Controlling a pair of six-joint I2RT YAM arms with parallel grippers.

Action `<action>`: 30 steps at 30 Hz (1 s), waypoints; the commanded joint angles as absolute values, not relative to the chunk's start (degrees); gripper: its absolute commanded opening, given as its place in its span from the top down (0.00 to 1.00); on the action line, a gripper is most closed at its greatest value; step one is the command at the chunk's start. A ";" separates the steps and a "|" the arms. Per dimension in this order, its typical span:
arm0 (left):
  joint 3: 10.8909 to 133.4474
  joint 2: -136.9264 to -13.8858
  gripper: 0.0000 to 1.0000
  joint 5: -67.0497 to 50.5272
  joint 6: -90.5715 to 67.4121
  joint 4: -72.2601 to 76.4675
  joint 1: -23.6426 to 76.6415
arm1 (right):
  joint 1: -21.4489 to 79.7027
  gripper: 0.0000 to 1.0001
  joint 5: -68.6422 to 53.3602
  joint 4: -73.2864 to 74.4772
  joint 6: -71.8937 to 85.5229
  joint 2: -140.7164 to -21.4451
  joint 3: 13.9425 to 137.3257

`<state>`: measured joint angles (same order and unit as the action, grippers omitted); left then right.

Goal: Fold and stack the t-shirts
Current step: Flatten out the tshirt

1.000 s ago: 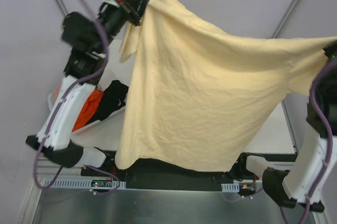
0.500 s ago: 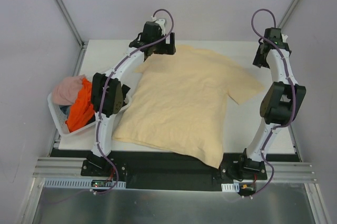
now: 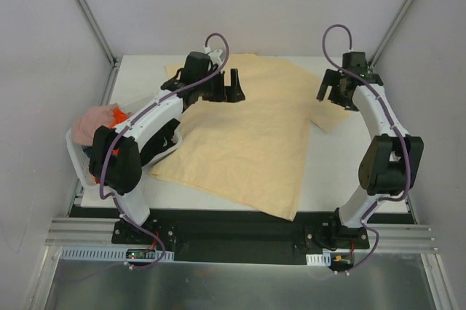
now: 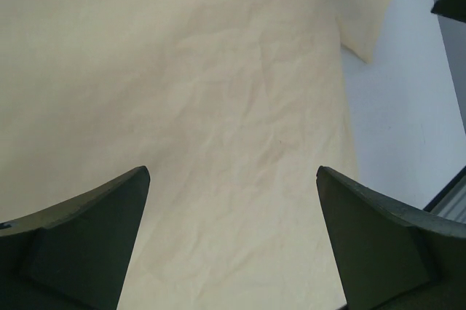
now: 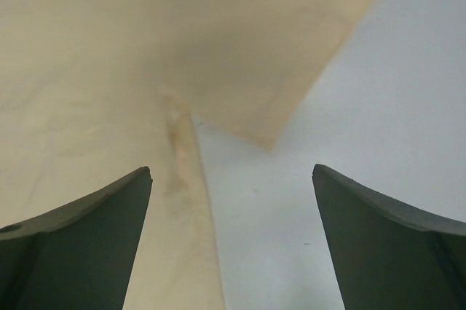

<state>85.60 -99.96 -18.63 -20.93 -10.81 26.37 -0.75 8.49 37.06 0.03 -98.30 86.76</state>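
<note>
A pale yellow-beige t-shirt (image 3: 251,142) lies spread flat on the white table (image 3: 357,172), collar end towards the back. My left gripper (image 3: 227,92) hovers over its far left part, open, with only cloth (image 4: 218,92) seen below the gap (image 4: 231,172). My right gripper (image 3: 338,99) hangs open above the right sleeve (image 5: 277,55), where sleeve and side seam meet bare table (image 5: 364,121); nothing sits between its fingers (image 5: 231,172). A dusty pink t-shirt (image 3: 95,122) and a sliver of a bright orange one (image 3: 118,113) lie in the basket at the left.
The white plastic basket (image 3: 76,156) stands at the table's left edge, partly behind my left arm. The shirt's hem overhangs the near table edge by the black rail (image 3: 240,233). Grey walls close in the back and sides.
A second ago both grippers held the yellow shirt up in the air. They have let go and opened, the shirt has dropped flat onto the table, and both arms have lowered over it.
</note>
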 commanded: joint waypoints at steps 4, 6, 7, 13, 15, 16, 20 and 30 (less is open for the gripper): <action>72.52 -89.58 0.01 -18.64 -25.40 -8.79 27.51 | 15.19 0.04 -1.30 28.57 9.64 -93.43 73.77; 69.09 -87.99 0.01 -18.63 -26.10 -8.70 27.51 | 18.80 0.04 -3.15 26.20 11.33 -92.29 70.24; 68.04 -86.67 0.01 -18.98 -26.89 -8.27 27.51 | 19.85 0.04 -3.34 26.02 12.64 -92.02 67.09; 58.54 -83.06 0.01 -18.99 -29.97 -5.01 27.51 | 26.80 0.03 -5.45 22.77 16.96 -90.62 58.81; 56.61 -82.88 0.01 -18.90 -30.15 -4.66 27.51 | 27.42 0.03 -5.10 23.46 16.88 -91.05 58.10; 56.17 -82.88 0.01 -18.81 -30.49 -4.48 27.51 | 27.42 0.03 -4.31 24.25 16.79 -91.32 58.18; 53.80 -83.14 0.01 -18.90 -30.85 -3.69 27.51 | 27.33 0.03 -0.36 28.29 16.35 -92.72 58.18; 53.97 -89.82 0.01 -19.16 -32.25 -1.06 27.86 | 21.98 0.03 5.45 32.61 15.38 -94.92 59.15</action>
